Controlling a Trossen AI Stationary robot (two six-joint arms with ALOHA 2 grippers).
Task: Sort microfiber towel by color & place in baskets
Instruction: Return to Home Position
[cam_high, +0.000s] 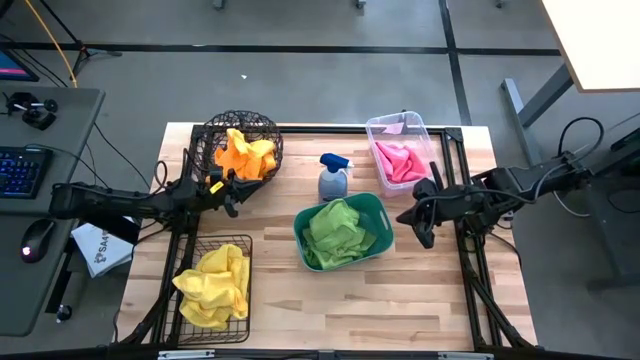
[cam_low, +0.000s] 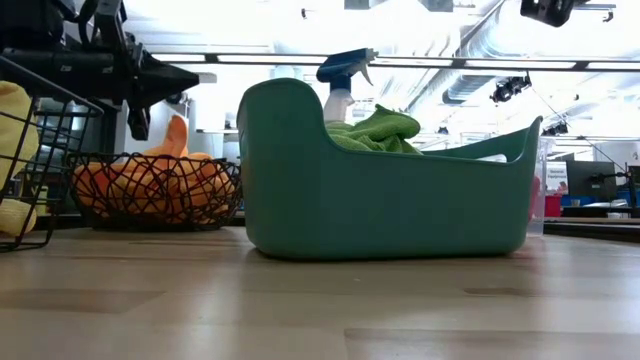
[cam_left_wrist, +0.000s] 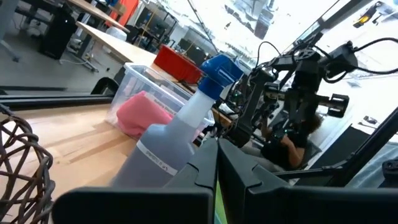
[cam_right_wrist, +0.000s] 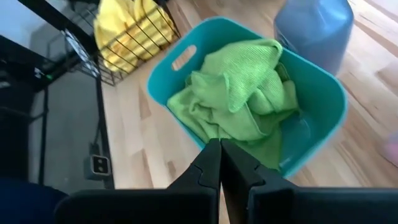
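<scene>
Above the worktop's left side, left hand (cam_high: 232, 195) pinched closed and empty, just beside the round wire basket (cam_high: 262, 125) of orange towels (cam_high: 245, 155). Opposite, right hand (cam_high: 420, 222) closed on nothing, near the teal tub (cam_high: 385, 213) of green towels (cam_high: 338, 232) at centre. Yellow towels (cam_high: 215, 285) in the rectangular wire basket (cam_high: 215, 240), front-left corner; pink towels (cam_high: 398, 160) in the clear bin (cam_high: 412, 117), back-right. Looks sorted. Risk on pulling back: clipping the spray bottle (cam_high: 333, 182) or a basket rim and tipping it.

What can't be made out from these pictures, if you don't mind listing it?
Low view: pink towels mostly hidden behind teal tub; yellow towels cut by left edge.
Left wrist view: spray bottle base hidden by left tool.
All views: green towels bunched, count unclear.
</scene>
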